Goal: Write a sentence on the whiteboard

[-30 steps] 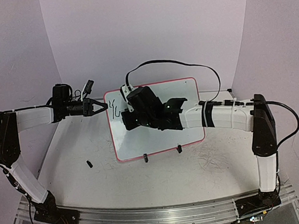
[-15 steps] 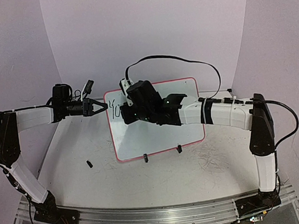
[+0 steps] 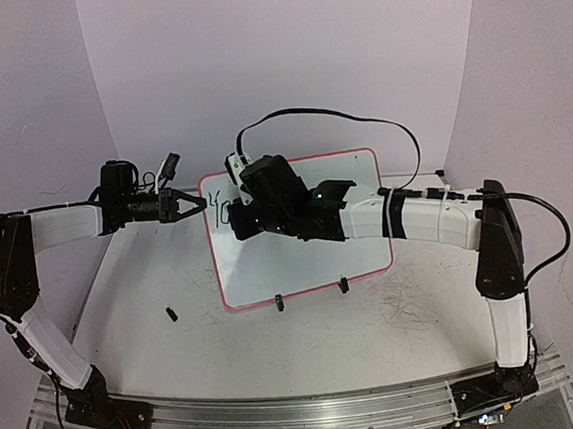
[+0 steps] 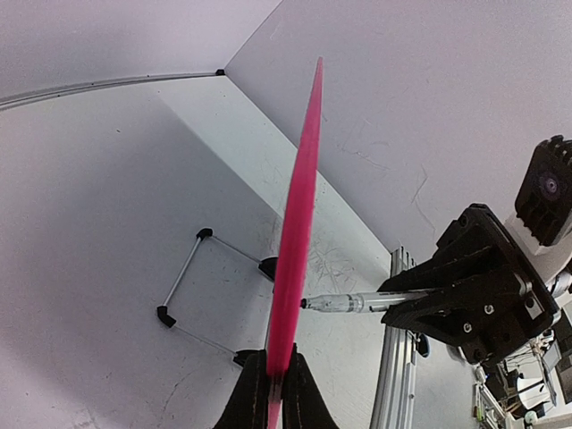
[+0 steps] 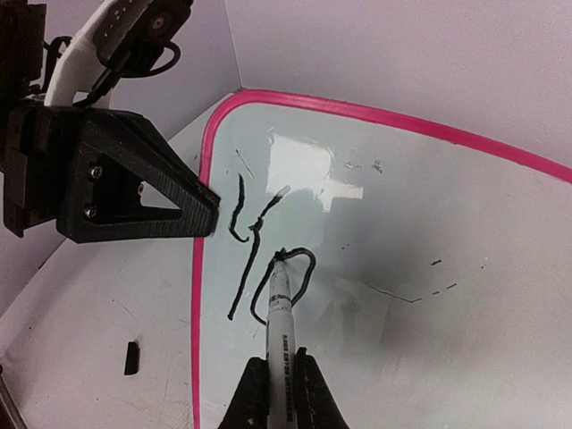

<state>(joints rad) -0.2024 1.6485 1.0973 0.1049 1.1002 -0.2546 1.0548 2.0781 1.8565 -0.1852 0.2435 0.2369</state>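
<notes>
Metal rail (image 3: pixel 284 420) along bottom edge, scuffed white table (image 3: pixel 278 351), small black piece (image 3: pixel 171 313) lower left, whiteboard (image 3: pixel 301 263) standing mid-frame, left gripper (image 3: pixel 197 206) clamped on its left rim, right gripper (image 5: pixel 281 393) gripping marker (image 5: pixel 280 322), tip on sentence (image 5: pixel 246 223) strokes at board's upper left, lilac walls (image 3: pixel 283 54) behind.

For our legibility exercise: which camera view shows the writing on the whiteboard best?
Right wrist: the writing sits large and face-on by the marker tip. Top external shows it tiny, top left of the whiteboard. Left wrist sees the board edge-on, no writing.
</notes>
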